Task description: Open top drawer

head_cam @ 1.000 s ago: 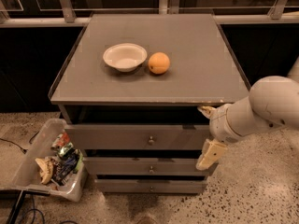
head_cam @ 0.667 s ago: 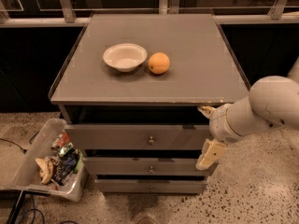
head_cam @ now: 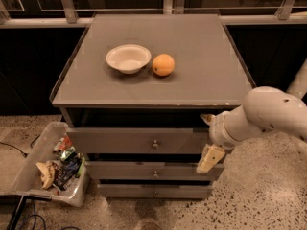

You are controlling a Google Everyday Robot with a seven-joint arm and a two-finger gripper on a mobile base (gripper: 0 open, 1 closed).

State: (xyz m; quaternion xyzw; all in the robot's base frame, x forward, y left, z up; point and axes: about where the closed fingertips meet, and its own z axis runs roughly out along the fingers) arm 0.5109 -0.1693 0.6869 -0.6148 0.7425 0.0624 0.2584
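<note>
The top drawer [head_cam: 120,141] is the widest grey front under the cabinet top, with a small round metal knob [head_cam: 155,143] at its centre. A dark gap shows between it and the top. My gripper [head_cam: 208,138] is at the drawer front's right end, to the right of the knob. Its two cream fingers are spread apart, one fingertip [head_cam: 207,119] near the drawer's upper right corner and the other finger [head_cam: 210,158] below its lower right corner. It holds nothing.
Two narrower drawer fronts [head_cam: 153,170] sit below. On the cabinet top [head_cam: 201,56] stand a white bowl [head_cam: 128,58] and an orange [head_cam: 163,64]. A bin of rubbish [head_cam: 53,166] stands on the floor at the left. A railing runs behind.
</note>
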